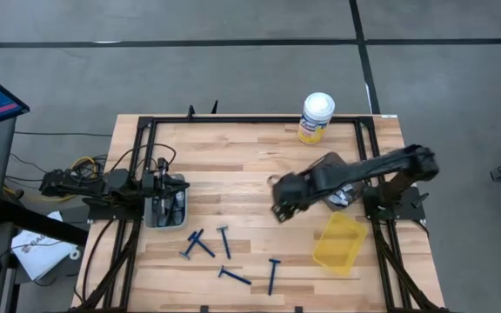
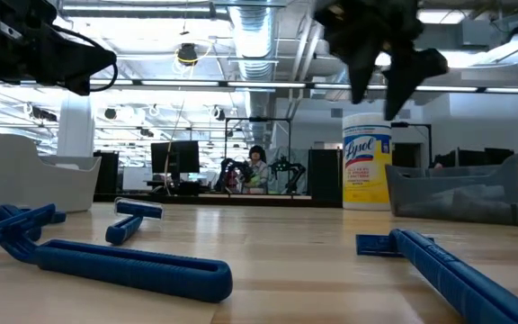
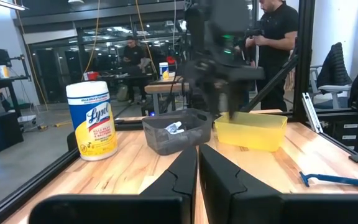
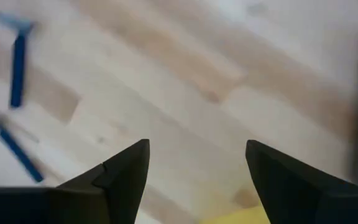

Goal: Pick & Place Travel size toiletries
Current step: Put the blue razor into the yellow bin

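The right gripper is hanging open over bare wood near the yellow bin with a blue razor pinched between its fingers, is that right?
Not quite. The right gripper hangs open over bare wood near the yellow bin, but its fingers are empty, as the right wrist view shows; the blue razors lie on the table.

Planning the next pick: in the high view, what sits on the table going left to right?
Left claw over grey bin → blue razors → right claw, open above bare wood → yellow bin.
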`<state>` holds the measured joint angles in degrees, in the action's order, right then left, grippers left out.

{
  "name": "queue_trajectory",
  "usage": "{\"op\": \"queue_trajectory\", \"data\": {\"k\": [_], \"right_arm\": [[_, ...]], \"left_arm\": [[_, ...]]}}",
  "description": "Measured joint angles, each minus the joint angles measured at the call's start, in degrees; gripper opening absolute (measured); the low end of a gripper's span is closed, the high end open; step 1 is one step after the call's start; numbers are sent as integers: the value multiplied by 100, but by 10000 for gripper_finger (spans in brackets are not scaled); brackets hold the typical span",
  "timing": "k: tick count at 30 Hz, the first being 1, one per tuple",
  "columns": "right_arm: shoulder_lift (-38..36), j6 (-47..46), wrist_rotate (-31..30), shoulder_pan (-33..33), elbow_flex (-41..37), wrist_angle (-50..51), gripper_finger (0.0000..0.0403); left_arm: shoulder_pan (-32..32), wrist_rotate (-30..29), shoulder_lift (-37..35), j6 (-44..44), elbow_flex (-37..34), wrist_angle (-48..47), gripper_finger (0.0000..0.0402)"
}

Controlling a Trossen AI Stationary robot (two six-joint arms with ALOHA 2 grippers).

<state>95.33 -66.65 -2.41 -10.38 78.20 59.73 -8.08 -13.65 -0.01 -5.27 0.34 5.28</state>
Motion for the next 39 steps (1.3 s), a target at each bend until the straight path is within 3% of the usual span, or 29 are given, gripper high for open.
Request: {"op": "queue_trajectory", "data": {"k": [4,11,18,28,36,39], "right_arm": [[981,-93,137,-356,1050,62,252],[2454,-924,113,-968,2984,1043,246],[3436,-2101,136,-1542,4217,1207,246],[4339,-3075,746,-1922,4548,993,246],[4556,-3109,854,-1895,4416,855,243],[4583,-3098,859,-1851,4271,859,222]], "left_arm": [[0,0,0,-1,0,19,11],[0,0,0,1,0,65,11],[0,0,0,1,0,122,11],[0,0,0,2,0,128,11],[0,0,0,2,0,139,11],[0,0,0,-1,0,167,11]]}}
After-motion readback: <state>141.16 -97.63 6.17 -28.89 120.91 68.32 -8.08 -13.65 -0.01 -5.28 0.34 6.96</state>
